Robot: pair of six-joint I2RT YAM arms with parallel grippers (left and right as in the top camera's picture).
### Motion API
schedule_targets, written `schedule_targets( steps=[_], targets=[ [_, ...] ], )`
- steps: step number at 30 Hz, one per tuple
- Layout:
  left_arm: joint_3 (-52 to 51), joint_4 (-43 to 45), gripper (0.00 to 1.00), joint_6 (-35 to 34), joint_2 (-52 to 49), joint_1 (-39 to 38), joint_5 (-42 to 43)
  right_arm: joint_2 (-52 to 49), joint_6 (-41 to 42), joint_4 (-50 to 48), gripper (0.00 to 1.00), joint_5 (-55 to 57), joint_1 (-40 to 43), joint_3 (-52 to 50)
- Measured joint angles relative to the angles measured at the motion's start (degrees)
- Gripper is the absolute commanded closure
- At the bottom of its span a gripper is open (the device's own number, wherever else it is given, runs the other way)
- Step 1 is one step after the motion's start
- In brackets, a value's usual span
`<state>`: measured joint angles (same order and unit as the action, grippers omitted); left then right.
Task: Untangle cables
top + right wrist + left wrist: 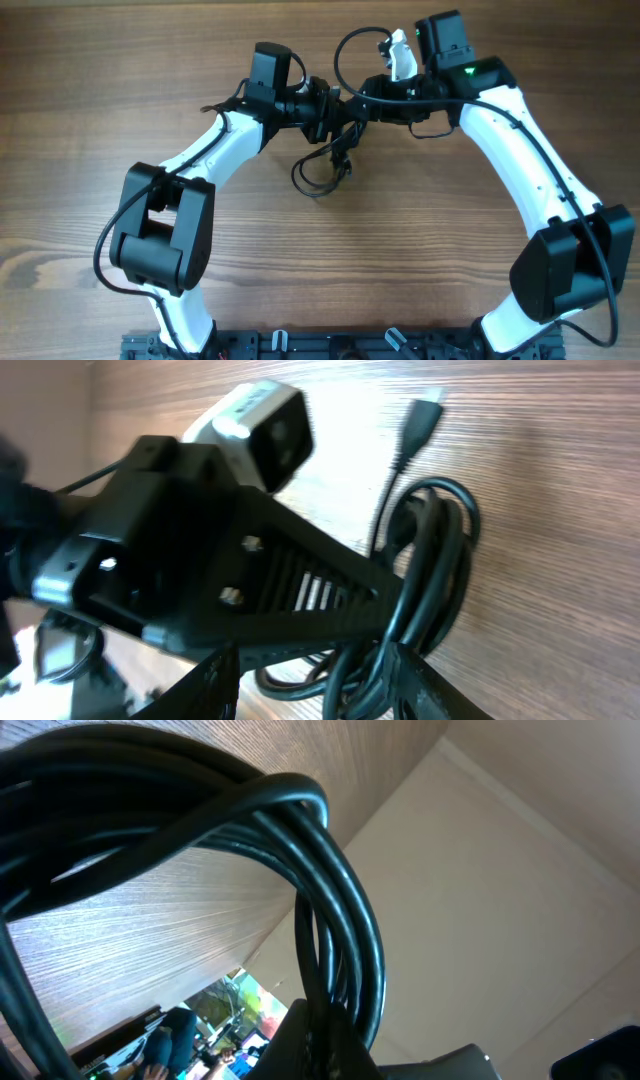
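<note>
The cables [322, 170] are a bundle of thin black cords in loose loops, hanging above the table just below where both arms meet. My left gripper [338, 108] is shut on the bundle; in the left wrist view the cords [330, 870] arch close to the lens and run down into the fingers [320, 1042]. My right gripper [372, 100] faces it from the right. In the right wrist view its fingers [320, 685] are spread open with strands of the looped cords [445, 550] between them, near the right finger. A free plug end [425, 410] sticks out above the wood.
The wooden table [120, 80] spans the view. The left gripper's body [230, 550] fills the right wrist view, very close. A thicker arm wire [350, 45] loops above the grippers. The black base rail [320, 345] runs along the front edge.
</note>
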<state>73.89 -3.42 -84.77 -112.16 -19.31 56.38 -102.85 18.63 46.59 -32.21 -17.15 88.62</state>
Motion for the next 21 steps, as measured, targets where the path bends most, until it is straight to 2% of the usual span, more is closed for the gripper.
schedule_targets(
  steps=[8,17,21],
  targets=[
    [0.0,0.5,0.96,-0.2,0.0,3.6,0.5,0.1,9.7,2.2,0.54,10.8,-2.3,0.0],
    [0.0,0.5,0.96,-2.5,0.0,3.1,0.6,-1.1,12.0,-0.5,0.55,11.9,-2.6,0.0],
    [0.0,0.5,0.96,-2.6,0.0,2.5,0.5,-2.1,12.5,-1.3,0.63,12.0,-3.1,0.0]
  ],
)
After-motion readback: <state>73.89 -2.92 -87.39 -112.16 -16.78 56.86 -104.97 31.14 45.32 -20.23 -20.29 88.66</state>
